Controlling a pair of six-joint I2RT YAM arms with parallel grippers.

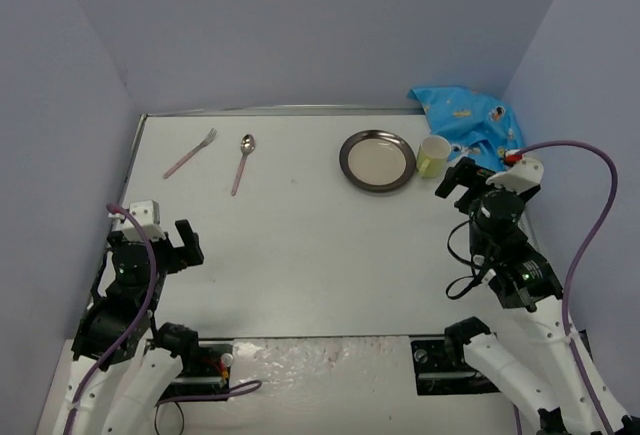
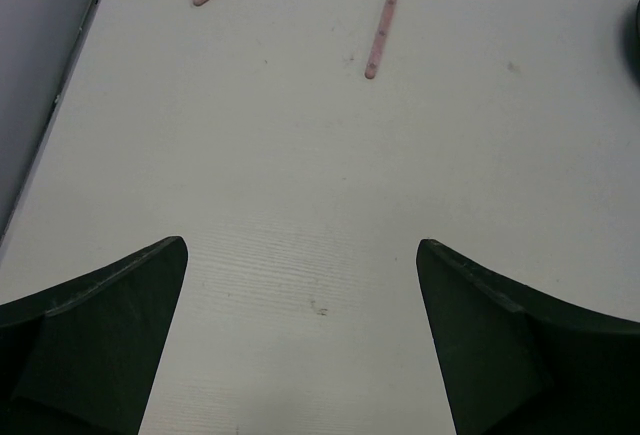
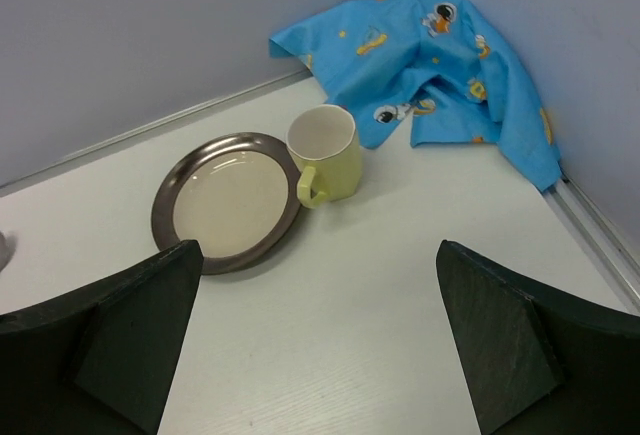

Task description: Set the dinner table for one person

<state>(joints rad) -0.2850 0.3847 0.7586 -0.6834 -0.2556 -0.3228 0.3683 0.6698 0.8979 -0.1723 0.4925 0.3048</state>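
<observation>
So, the dinner table (image 1: 320,255) fills my overhead view from the arm bases to the far wall, white and flat, and every piece sits along its far half. Nothing looks arranged as a place setting yet.

The plate (image 1: 377,160), dark-rimmed with a pale centre, lies right of the middle at the far side. The yellow cup (image 1: 433,156) stands upright just beside it, handle toward the plate, right against the rim as far as the right wrist view shows. Behind the cup, the blue printed cloth (image 1: 470,120) is bunched up in the far right corner. Far over on the left, the pink-handled fork (image 1: 190,153) and spoon (image 1: 242,163) lie side by side, apart from each other and well away from the plate.

My left gripper (image 2: 300,250) hangs over bare tabletop near its base, fingers spread wide and empty. My right gripper (image 3: 320,250) is spread wide too, empty, facing the cup and plate.

I judge the whole job is ahead: flatten the cloth, gather plate, cup, fork and spoon together.
</observation>
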